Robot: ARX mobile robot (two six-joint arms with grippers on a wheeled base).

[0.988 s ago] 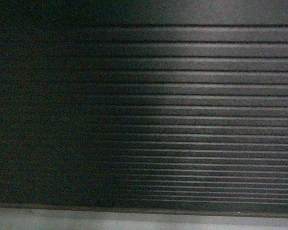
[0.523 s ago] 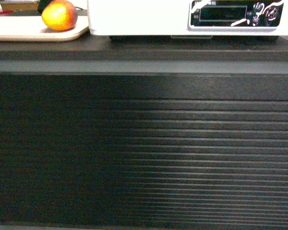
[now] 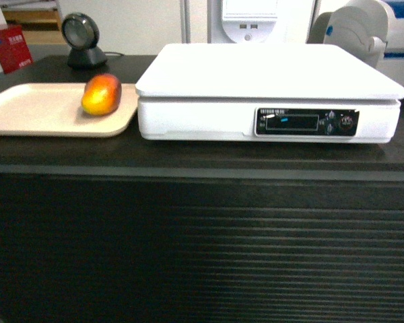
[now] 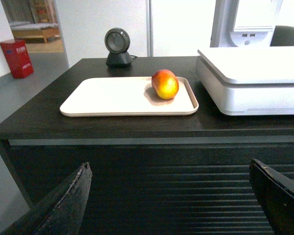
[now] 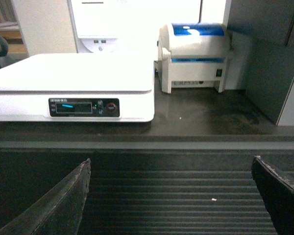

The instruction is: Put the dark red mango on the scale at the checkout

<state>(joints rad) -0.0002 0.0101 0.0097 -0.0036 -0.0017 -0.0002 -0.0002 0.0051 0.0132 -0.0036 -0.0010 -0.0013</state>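
Small oval red-orange mango [image 3: 102, 93] lying on flat beige rectangular tray [image 3: 34, 118] atop long black ribbed-front surface [image 3: 202, 158], just beside large white glossy scale [image 3: 269, 91], left tool [image 4: 169, 200] and right tool [image 5: 171, 198] both gaping wide, holding nothing.

White walls [image 4: 98, 19], grey floor [image 4: 39, 63], red box [image 4: 17, 58]

The scale [image 3: 269, 70] has a bare platform, open from above and the front. Just left, the beige tray [image 3: 34, 111] nearly touches it. A round black scanner [image 3: 81, 40] stands behind the tray; the white-and-blue printer [image 5: 193, 56] sits right of the scale, possibly not touching.
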